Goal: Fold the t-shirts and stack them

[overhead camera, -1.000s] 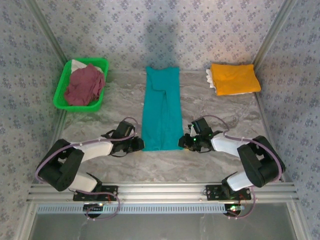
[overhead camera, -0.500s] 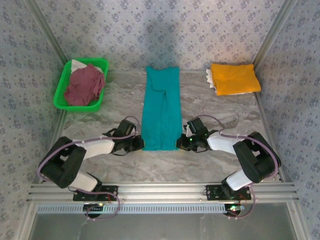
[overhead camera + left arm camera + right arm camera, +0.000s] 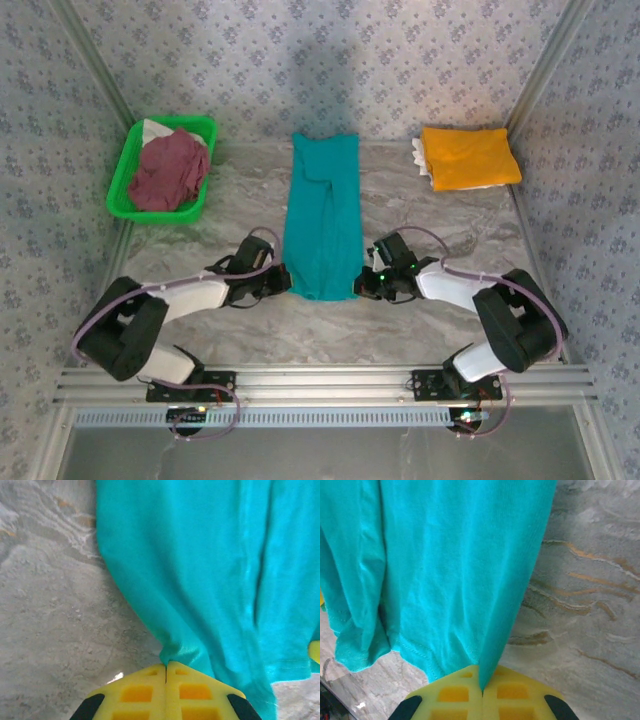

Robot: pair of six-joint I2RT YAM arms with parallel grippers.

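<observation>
Yellow-padded, clamping: from above, pinching the near corners of the teal t-shirt, a long strip on marbled table, with left gripper and right gripper; at left wrist, squeezing bunched cloth between closed fingers; at right wrist, nipping a crease beside stitched hem, cropping the far end.

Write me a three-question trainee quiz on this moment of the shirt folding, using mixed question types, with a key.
1. True or false: the maroon t-shirt lies spread flat on the table.
2. What do the left tool and the right tool clamp? A) the near corners of the teal t-shirt B) the maroon t-shirt C) nothing
3. Fill in: the folded orange-yellow t-shirt sits at the far ____ corner of the table.
Key: 1 false, it is bunched in the green basket; 2 A; 3 right.
</observation>
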